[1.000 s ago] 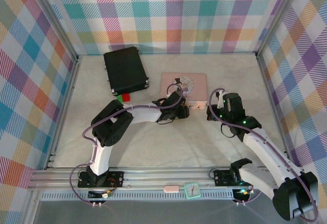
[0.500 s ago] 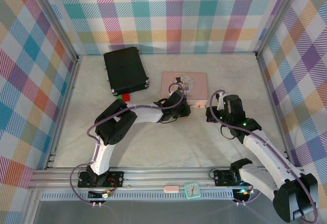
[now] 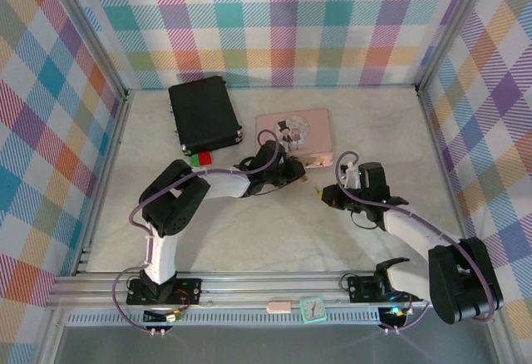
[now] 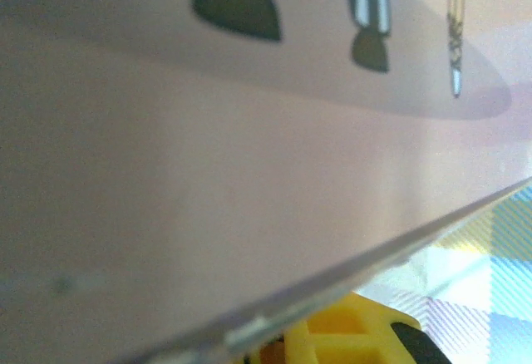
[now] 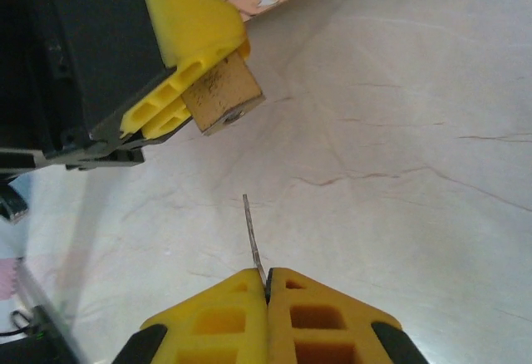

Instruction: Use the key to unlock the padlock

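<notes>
The right end effector (image 5: 268,285), bottom centre, pinches the key (image 5: 252,235); the left end effector (image 5: 204,77), upper left, clamps the padlock (image 5: 223,94). Risk — off-axis insertion may bend the key or dislodge the padlock.

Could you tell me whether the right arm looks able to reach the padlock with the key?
Probably yes: the right gripper pinches the key, tip aimed roughly toward the padlock held by the left gripper, keyhole end facing it, with nothing between them.

brass-gold padlock (image 5: 222,94), grey key (image 5: 252,235), pink tin (image 3: 274,123)
</notes>
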`<act>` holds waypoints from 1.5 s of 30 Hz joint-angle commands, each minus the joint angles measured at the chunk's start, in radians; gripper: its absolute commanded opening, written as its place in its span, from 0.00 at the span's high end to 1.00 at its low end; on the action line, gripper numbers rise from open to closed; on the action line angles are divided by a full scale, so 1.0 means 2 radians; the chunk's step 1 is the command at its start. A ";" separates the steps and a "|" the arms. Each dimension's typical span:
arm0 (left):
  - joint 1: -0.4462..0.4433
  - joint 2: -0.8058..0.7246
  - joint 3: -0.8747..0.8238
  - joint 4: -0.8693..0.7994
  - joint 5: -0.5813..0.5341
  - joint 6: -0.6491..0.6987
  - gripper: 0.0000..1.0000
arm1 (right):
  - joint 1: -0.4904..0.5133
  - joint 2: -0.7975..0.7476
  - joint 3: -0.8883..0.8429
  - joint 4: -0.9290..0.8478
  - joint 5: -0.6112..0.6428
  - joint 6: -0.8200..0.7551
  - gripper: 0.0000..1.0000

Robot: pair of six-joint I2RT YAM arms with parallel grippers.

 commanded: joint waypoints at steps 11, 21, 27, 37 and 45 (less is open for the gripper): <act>0.016 -0.036 -0.026 0.148 0.069 -0.090 1.00 | -0.034 0.093 -0.004 0.198 -0.165 0.057 1.00; 0.017 -0.042 -0.029 0.138 0.059 -0.081 1.00 | -0.056 0.084 -0.004 0.217 -0.177 0.066 1.00; 0.017 -0.041 -0.030 0.144 0.062 -0.086 1.00 | -0.056 0.090 -0.012 0.235 -0.176 0.075 1.00; 0.017 -0.043 -0.037 0.157 0.062 -0.095 1.00 | -0.056 0.110 -0.016 0.266 -0.176 0.095 1.00; 0.017 -0.038 -0.041 0.170 0.059 -0.103 1.00 | -0.056 0.076 -0.017 0.195 -0.148 0.065 1.00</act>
